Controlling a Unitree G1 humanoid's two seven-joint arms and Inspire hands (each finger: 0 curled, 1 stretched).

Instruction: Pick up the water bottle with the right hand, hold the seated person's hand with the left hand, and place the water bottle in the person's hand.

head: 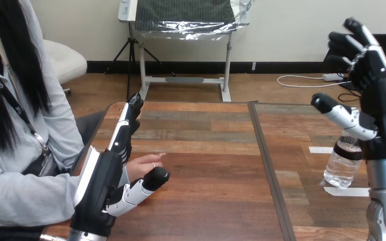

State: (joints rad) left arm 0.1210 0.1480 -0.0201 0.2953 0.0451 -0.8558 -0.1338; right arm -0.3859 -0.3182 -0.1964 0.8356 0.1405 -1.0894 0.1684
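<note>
Two hands, both unclenched: our right hand [381, 98] poised over the water bottle [342, 163], upright on the table [206, 150] at three o'clock (ungrasped); our left hand [102, 187], eight o'clock, flanks the person's hand [143, 164], idle.

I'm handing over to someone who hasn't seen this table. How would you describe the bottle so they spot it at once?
On the wooden table, look right of the dark seam running front to back. There the water bottle stands upright by two white tape marks, just below the right hand. It is the only clear, see-through thing on the table.
</note>
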